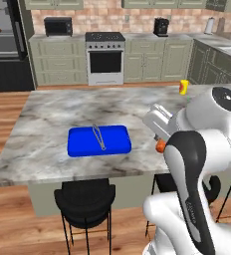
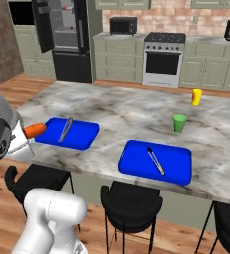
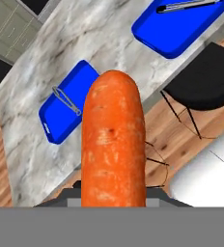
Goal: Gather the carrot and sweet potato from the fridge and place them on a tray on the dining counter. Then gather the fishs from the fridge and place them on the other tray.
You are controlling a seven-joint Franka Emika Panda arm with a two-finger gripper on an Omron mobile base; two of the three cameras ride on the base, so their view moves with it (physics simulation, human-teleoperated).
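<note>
The white arm rises from the lower right of the left base view, its elbow bent high and its forearm reaching toward the near edge of the marble bench (image 1: 48, 119). In the right base view the hand sits at the left edge of the frame, level with the bench top. The claw (image 3: 114, 190) is closed narrow on the carrot (image 3: 114, 144), which stands up the middle of the hand view, its rounded end pointing at the bench. In the right base view the carrot (image 2: 35, 130) pokes out sideways from the hand, its tip just beside the left end of the nearer-left tray. In the left base view only a small orange bit (image 1: 160, 146) shows by the forearm.

Two blue trays lie on the bench: one at left centre of the right base view (image 2: 85, 136), one lower centre (image 2: 174, 166). Each carries one pair of metal tongs (image 2: 66, 129), two pairs in all (image 2: 154, 160). One green cup (image 2: 180, 122) and one yellow cup (image 2: 197, 96) stand farther back on the bench. Three black stools (image 2: 131, 203) show under its near edge in the right base view.

The black fridge (image 2: 67, 37) stands in the upper left of the right base view with a door swung open.
</note>
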